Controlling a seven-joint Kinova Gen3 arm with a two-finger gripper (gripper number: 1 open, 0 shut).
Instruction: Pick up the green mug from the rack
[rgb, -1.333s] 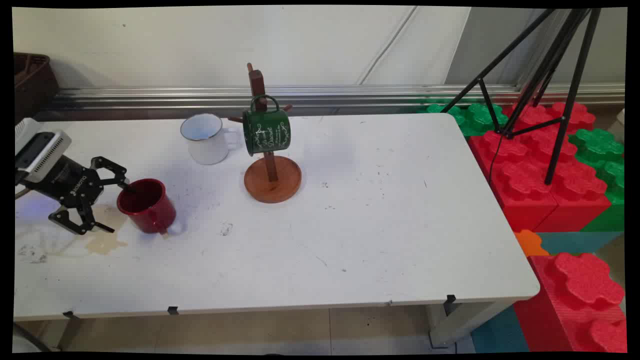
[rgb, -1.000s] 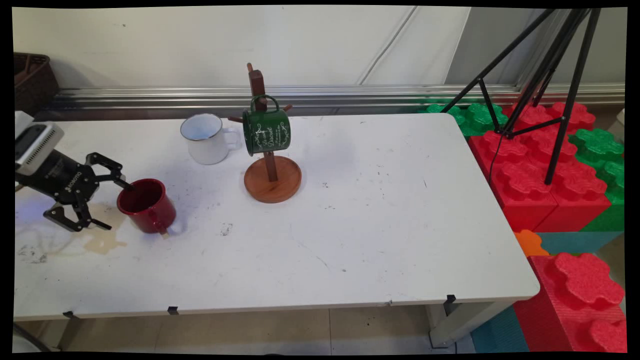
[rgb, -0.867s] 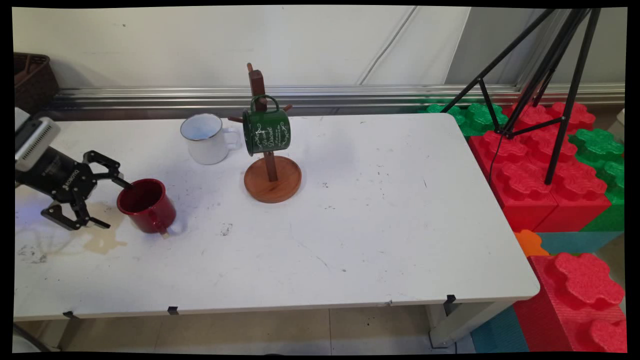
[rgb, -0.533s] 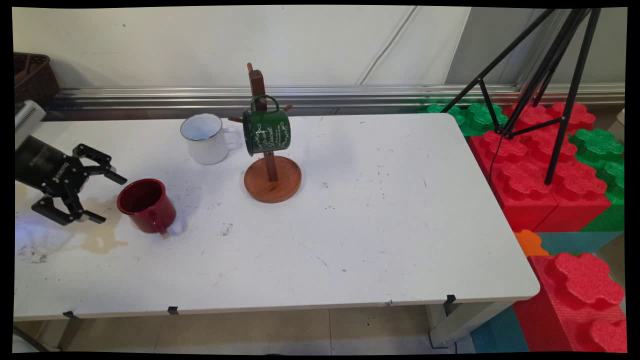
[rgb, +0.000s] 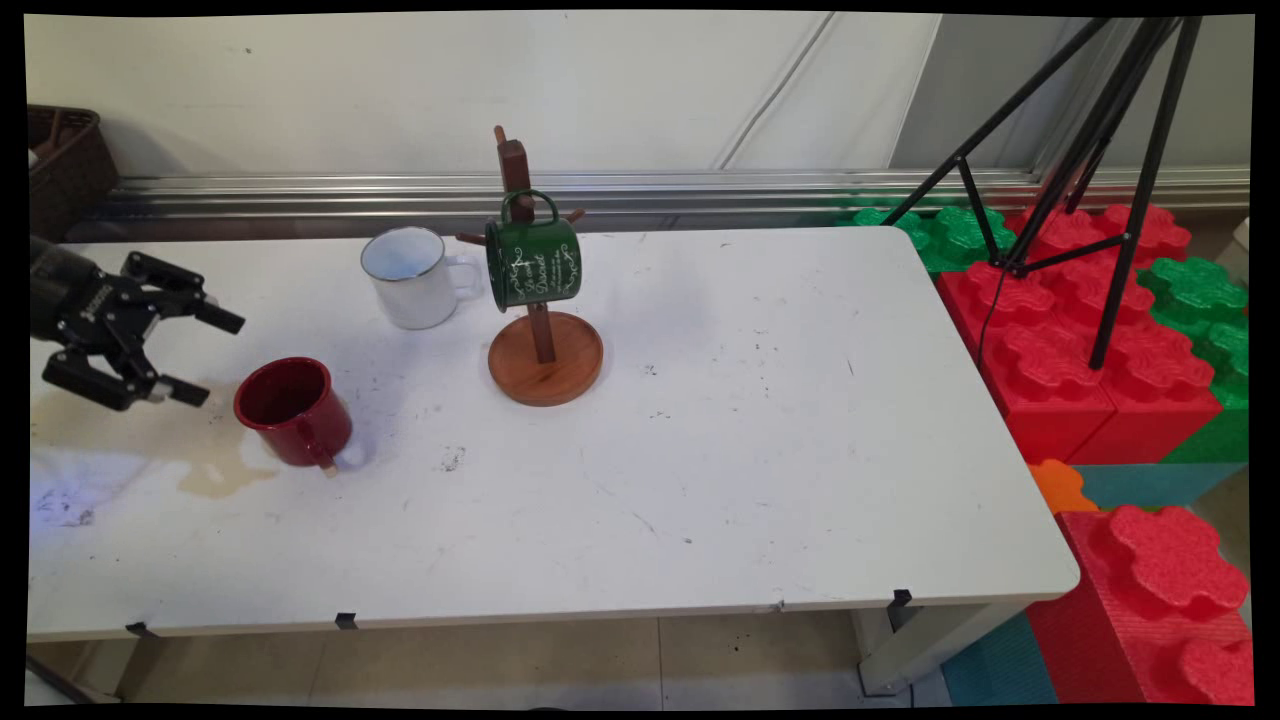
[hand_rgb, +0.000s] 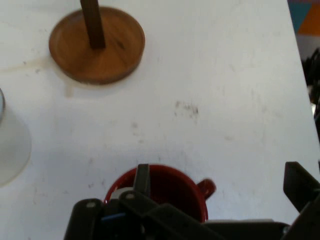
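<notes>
**Open gripper hangs clear of the red mug**

At the far left of the main view the gripper (rgb: 205, 358) hovers above the table (rgb: 760, 470), its jaws spread wide and holding nothing. It points toward the red mug (rgb: 293, 411), which stands upright just right of it with open air between them — no contact. In the hand view the red mug (hand_rgb: 157, 192) sits behind the left finger, its handle turned toward the table's near side.

A yellowish stain (rgb: 222, 468) marks the table just left of the mug's foot; whether it is wet I cannot tell from here.

Further right and back stands a white mug (rgb: 408, 277), upright. Close beside it is the wooden rack (rgb: 543, 350), with a green mug (rgb: 533, 262) hanging by its handle from a peg.

Risks, as I judge them — a low sideways sweep of the spread fingers could catch the red mug's rim and tip it. If the stain is liquid, the mug may slide when nudged. A wide swing rightward could knock the white mug or rock the rack and shake the green mug off its peg.
</notes>
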